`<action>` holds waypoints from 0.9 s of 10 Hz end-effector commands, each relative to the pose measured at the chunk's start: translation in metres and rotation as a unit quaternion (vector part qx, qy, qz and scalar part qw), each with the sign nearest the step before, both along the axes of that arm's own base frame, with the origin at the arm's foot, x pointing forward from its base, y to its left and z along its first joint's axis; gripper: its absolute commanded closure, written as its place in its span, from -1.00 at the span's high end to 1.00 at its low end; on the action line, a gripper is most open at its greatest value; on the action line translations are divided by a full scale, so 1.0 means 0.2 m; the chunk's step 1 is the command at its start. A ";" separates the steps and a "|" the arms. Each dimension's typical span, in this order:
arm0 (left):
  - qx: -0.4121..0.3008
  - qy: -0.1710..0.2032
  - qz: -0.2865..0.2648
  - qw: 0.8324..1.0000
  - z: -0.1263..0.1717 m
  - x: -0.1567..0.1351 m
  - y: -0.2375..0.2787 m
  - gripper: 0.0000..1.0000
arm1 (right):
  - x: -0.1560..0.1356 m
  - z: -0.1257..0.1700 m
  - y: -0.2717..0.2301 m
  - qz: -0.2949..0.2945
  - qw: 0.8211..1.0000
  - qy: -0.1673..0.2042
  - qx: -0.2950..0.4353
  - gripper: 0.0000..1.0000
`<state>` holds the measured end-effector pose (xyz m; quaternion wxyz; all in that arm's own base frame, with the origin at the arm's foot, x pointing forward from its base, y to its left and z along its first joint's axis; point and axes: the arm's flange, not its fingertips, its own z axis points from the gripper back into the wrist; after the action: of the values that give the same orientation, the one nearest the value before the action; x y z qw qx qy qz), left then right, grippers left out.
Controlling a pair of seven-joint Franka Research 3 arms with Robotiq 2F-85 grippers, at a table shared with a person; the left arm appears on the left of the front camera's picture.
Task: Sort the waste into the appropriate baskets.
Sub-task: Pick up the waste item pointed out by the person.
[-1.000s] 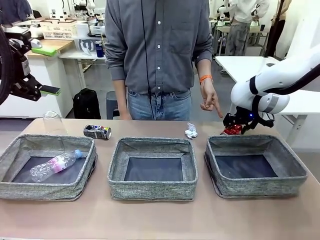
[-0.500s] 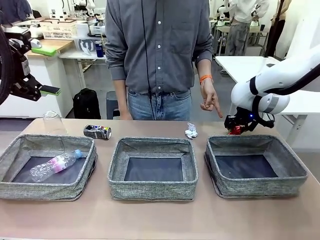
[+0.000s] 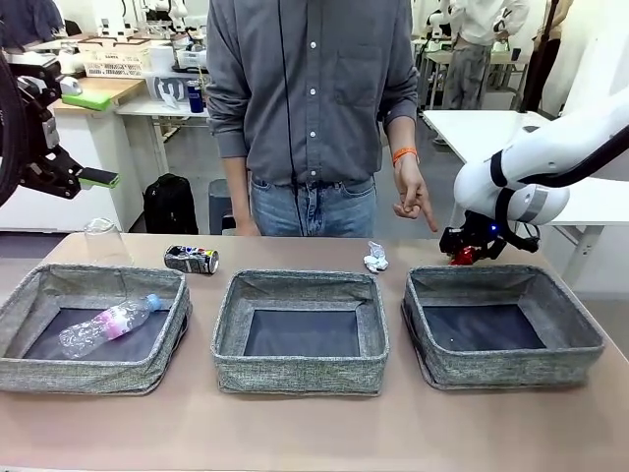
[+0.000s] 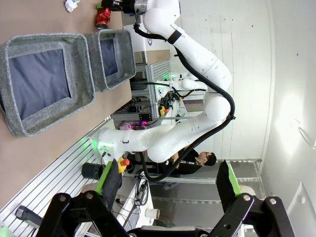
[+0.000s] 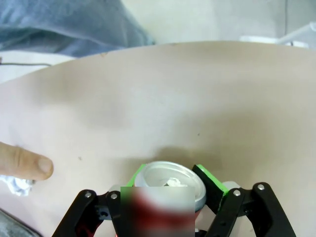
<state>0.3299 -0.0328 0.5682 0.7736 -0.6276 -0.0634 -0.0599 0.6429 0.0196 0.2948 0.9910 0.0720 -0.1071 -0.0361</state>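
Green pads of the right gripper flank the crushed red can, bottom centre; grip unclear. If loose, it could drop short of the basket.

Rough woven-cloth baskets, smooth matt table, glossy clear plastic bottle, shiny metal red can, crumpled paper wad

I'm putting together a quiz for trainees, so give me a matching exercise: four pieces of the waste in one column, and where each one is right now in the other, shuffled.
1 crushed red can
2 clear bottle
3 paper wad
4 dark printed can

A on the table behind the left basket
B between the fingers of the right gripper
C inside the left basket
D on the table behind the middle basket

Pairs: 1-B, 2-C, 3-D, 4-A
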 end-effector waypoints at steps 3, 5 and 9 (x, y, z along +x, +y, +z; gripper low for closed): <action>0.002 0.005 -0.001 1.000 0.02 -0.01 0.00 1.00 | -0.07 0.36 -0.04 -0.021 0.999 -0.031 0.011 -0.36; 0.002 0.005 -0.001 1.000 0.02 -0.01 0.00 1.00 | -0.21 0.84 -0.04 -0.006 0.997 -0.062 -0.037 -0.36; 0.002 0.005 -0.001 1.000 0.02 -0.01 0.00 1.00 | -0.69 1.20 0.29 0.067 0.995 0.012 -0.067 -0.36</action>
<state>0.3299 -0.0330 0.5683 0.7738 -0.6274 -0.0632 -0.0601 0.5272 0.0545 0.5443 0.9927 0.0159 -0.1183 0.0160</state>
